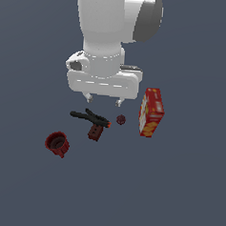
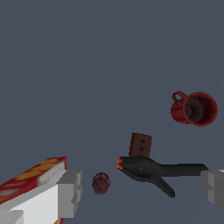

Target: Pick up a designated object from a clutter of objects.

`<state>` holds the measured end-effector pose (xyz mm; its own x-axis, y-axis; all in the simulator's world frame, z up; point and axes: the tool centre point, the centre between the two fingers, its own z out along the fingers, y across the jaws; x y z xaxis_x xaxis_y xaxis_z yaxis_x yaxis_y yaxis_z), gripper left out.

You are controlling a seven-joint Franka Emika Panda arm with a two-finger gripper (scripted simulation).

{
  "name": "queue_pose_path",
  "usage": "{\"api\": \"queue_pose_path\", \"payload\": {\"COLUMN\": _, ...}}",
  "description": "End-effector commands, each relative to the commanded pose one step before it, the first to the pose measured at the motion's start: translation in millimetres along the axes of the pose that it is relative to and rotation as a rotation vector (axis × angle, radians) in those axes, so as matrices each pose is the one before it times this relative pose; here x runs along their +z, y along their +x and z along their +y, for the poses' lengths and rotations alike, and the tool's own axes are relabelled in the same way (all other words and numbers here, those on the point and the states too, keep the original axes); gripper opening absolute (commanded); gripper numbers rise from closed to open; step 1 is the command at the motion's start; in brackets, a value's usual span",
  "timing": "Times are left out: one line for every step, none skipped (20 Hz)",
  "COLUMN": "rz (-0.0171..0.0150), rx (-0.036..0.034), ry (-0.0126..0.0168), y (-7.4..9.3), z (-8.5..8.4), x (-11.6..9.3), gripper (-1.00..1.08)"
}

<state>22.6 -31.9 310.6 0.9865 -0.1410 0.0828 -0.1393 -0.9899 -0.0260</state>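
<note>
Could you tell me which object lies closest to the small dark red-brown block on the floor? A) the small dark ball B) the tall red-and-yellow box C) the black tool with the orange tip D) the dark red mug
C: in both views the black tool has its orange tip right at the edge of the small red-brown block, while the mug, box and ball sit clearly apart.

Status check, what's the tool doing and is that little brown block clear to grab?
Tool open, empty, above the clutter. Brown block on the floor, not yet grasped. Black clamp touching the block's far end, in the way.
</note>
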Motion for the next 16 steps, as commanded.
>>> {"api": "queue_pose_path", "payload": {"rz": -0.00794, "rx": 0.01502, "ry": -0.00065, "y": -0.25, "z": 5.03, "x": 21.31, "gripper": 1.00}}
{"api": "queue_pose_path", "payload": {"rz": -0.00333, "rx": 0.00706, "ry": -0.00040, "y": -0.25, "z": 2.37, "x": 9.86, "gripper": 1.00}}
{"api": "queue_pose_path", "payload": {"rz": -0.00354, "rx": 0.00758, "ry": -0.00052, "y": -0.44, "z": 2.58, "x": 10.52, "gripper": 1.00}}
{"api": "queue_pose_path", "payload": {"rz": -0.00375, "rx": 0.00810, "ry": -0.00067, "y": -0.67, "z": 2.79, "x": 11.16, "gripper": 1.00}}
{"api": "queue_pose_path", "payload": {"rz": -0.00399, "rx": 0.00866, "ry": -0.00086, "y": -0.93, "z": 3.03, "x": 11.81, "gripper": 1.00}}
{"api": "queue_pose_path", "payload": {"rz": -0.00418, "rx": 0.00914, "ry": -0.00106, "y": -1.23, "z": 3.24, "x": 12.42, "gripper": 1.00}}
{"api": "queue_pose_path", "payload": {"rz": -0.00439, "rx": 0.00967, "ry": -0.00129, "y": -1.56, "z": 3.49, "x": 13.01, "gripper": 1.00}}
{"api": "queue_pose_path", "payload": {"rz": -0.00442, "rx": 0.00980, "ry": -0.00148, "y": -1.87, "z": 3.60, "x": 13.09, "gripper": 1.00}}
{"api": "queue_pose_path", "payload": {"rz": -0.00438, "rx": 0.00977, "ry": -0.00166, "y": -2.13, "z": 3.65, "x": 12.95, "gripper": 1.00}}
{"api": "queue_pose_path", "payload": {"rz": -0.00418, "rx": 0.00938, "ry": -0.00176, "y": -2.30, "z": 3.56, "x": 12.33, "gripper": 1.00}}
{"api": "queue_pose_path", "payload": {"rz": -0.00393, "rx": 0.00886, "ry": -0.00182, "y": -2.40, "z": 3.43, "x": 11.56, "gripper": 1.00}}
{"api": "queue_pose_path", "payload": {"rz": -0.00369, "rx": 0.00837, "ry": -0.00186, "y": -2.45, "z": 3.29, "x": 10.82, "gripper": 1.00}}
{"api": "queue_pose_path", "payload": {"rz": -0.00344, "rx": 0.00784, "ry": -0.00187, "y": -2.48, "z": 3.13, "x": 10.08, "gripper": 1.00}}
{"api": "queue_pose_path", "payload": {"rz": -0.00319, "rx": 0.00731, "ry": -0.00185, "y": -2.47, "z": 2.96, "x": 9.35, "gripper": 1.00}}
{"api": "queue_pose_path", "payload": {"rz": -0.00297, "rx": 0.00682, "ry": -0.00182, "y": -2.42, "z": 2.81, "x": 8.65, "gripper": 1.00}}
{"api": "queue_pose_path", "payload": {"rz": -0.00273, "rx": 0.00629, "ry": -0.00176, "y": -2.35, "z": 2.62, "x": 7.94, "gripper": 1.00}}
